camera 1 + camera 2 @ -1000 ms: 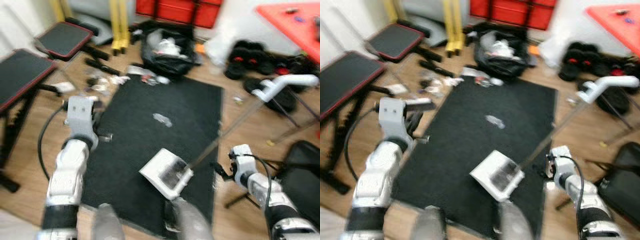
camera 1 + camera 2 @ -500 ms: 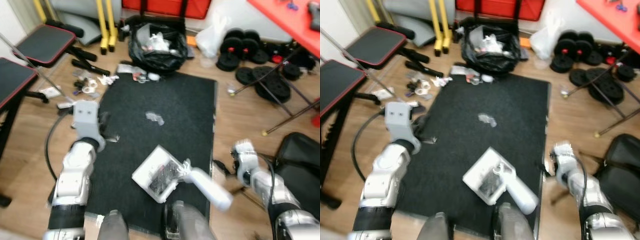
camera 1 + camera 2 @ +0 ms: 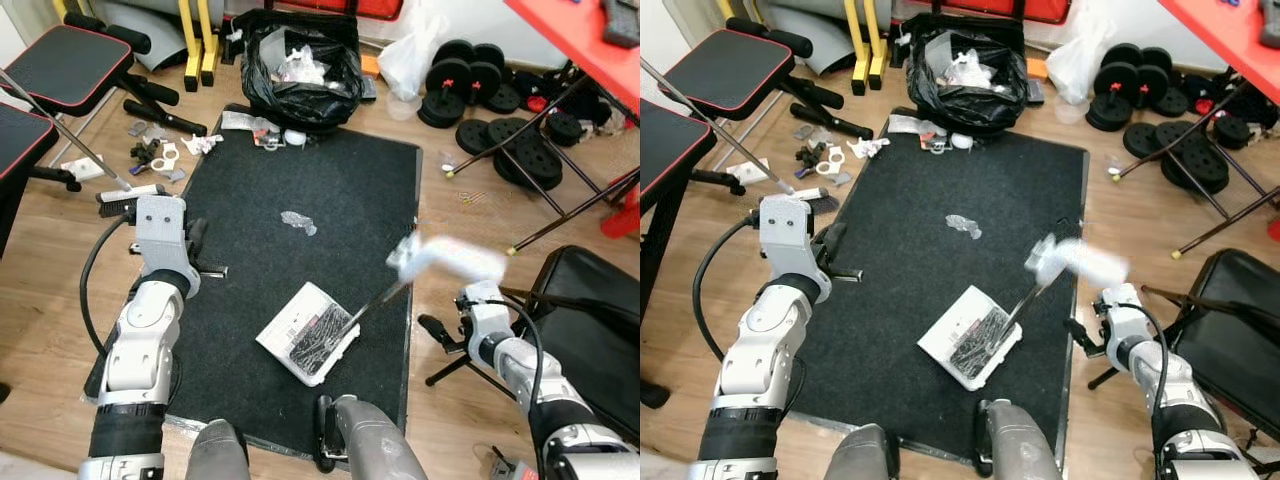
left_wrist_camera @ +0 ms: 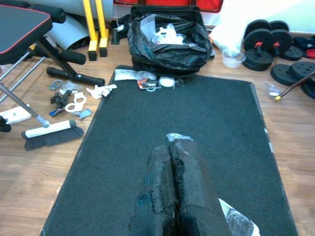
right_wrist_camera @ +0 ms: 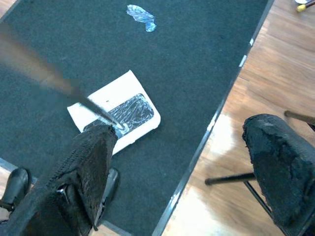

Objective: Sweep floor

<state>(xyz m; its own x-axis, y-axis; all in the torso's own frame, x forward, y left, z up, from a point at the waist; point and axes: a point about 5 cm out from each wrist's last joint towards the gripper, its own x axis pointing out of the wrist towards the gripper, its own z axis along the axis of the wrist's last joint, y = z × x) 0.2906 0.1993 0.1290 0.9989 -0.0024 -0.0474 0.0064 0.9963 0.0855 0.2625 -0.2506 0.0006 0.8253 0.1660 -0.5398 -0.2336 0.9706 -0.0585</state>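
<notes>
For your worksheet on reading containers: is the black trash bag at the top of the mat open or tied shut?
Open. The black trash bag has its mouth spread wide, with white and clear rubbish visible inside it.

Bright, even indoor light, soft shadows, mostly sharp, motion-blurred dustpan handle (image 3: 447,258) beside right gripper (image 5: 182,162), floor glare there

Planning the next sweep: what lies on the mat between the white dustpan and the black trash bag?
One crumpled silvery wrapper on the black mat, about midway between dustpan and trash bag; more litter sits at the mat's far edge, seen in both eye views.
</notes>
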